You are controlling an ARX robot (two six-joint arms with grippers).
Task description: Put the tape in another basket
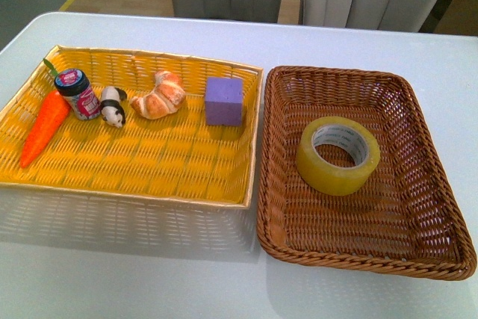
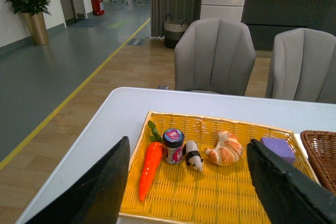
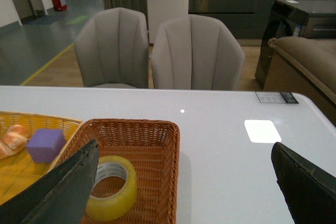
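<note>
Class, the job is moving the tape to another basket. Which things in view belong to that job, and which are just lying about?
Belong to the job:
tape
brown wicker basket
yellow woven tray

Just lying about:
carrot
small jar
panda figure
croissant
purple cube

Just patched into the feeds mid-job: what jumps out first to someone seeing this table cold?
Two baskets side by side dominate the white table: a bright yellow tray on the left and the brown wicker basket on the right. The tape lies alone in the brown basket. The tray holds a row of small items: carrot, jar, panda figure, croissant and purple cube.
</note>
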